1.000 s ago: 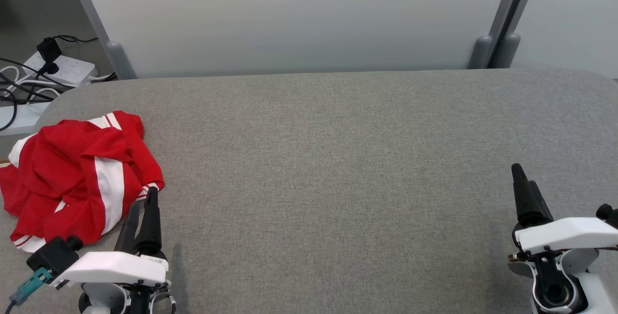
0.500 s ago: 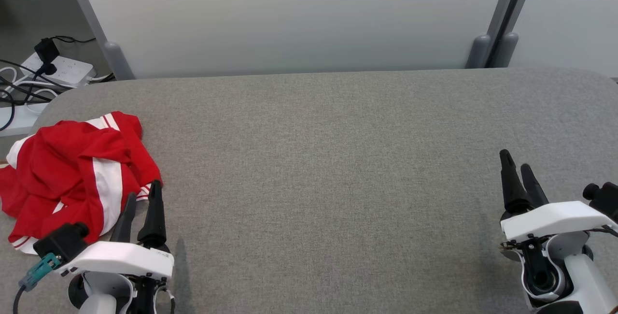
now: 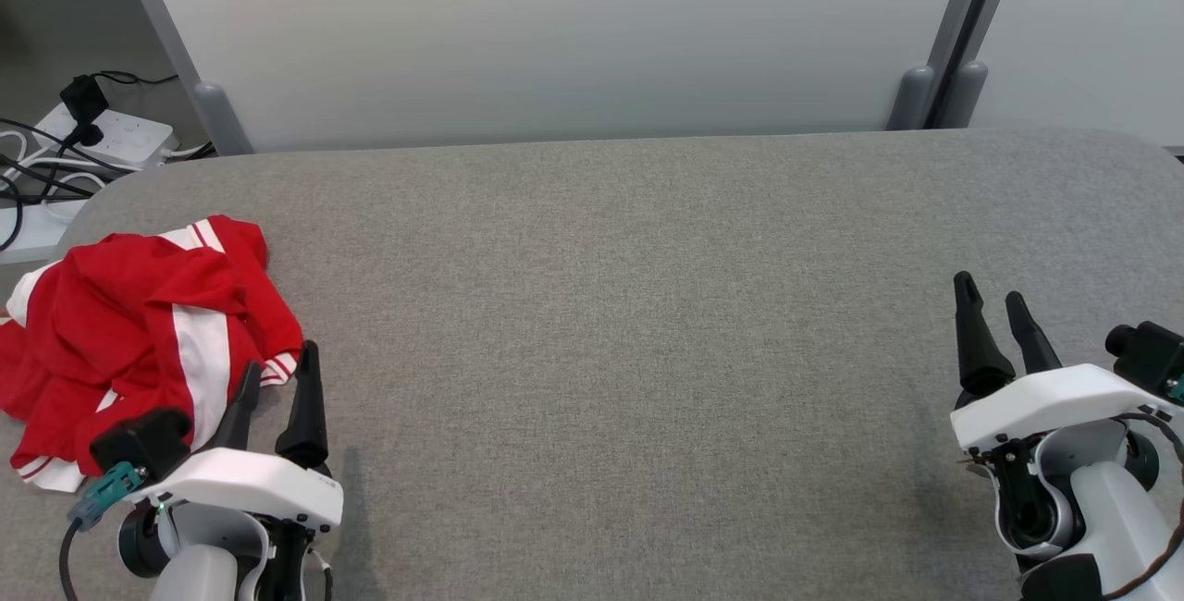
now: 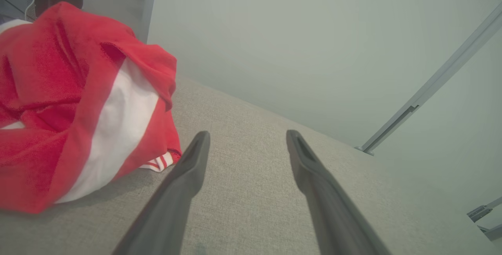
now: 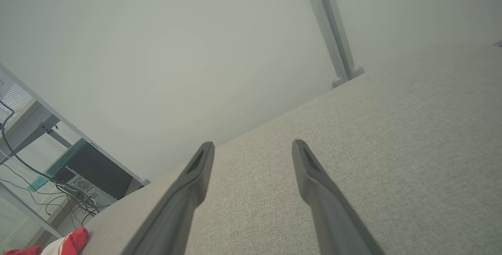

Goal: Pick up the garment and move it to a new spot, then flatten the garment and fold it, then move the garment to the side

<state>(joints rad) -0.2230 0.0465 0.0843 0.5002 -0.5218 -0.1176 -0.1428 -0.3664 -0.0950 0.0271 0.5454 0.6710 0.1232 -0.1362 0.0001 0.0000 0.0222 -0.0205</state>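
Note:
A crumpled red garment with white stripes (image 3: 139,328) lies bunched at the left end of the grey table (image 3: 610,305), part of it hanging over the edge. My left gripper (image 3: 280,362) stands open just right of the garment's near corner, apart from the cloth. In the left wrist view the garment (image 4: 74,102) sits left of the open left gripper (image 4: 245,137), whose fingers hold nothing. My right gripper (image 3: 990,291) is open at the table's right side, far from the garment. In the right wrist view the right gripper (image 5: 253,147) is spread over bare felt, and a bit of the garment (image 5: 66,243) shows at the lower left.
A pale partition wall (image 3: 555,37) with grey posts (image 3: 916,92) runs behind the table. A power strip with cables (image 3: 102,134) lies on the floor beyond the table's left corner. Grey felt stretches between the two grippers.
Both grippers have stayed open. The camera has shifted slightly, so the scene sits a little further left; the garment has not moved on the table.

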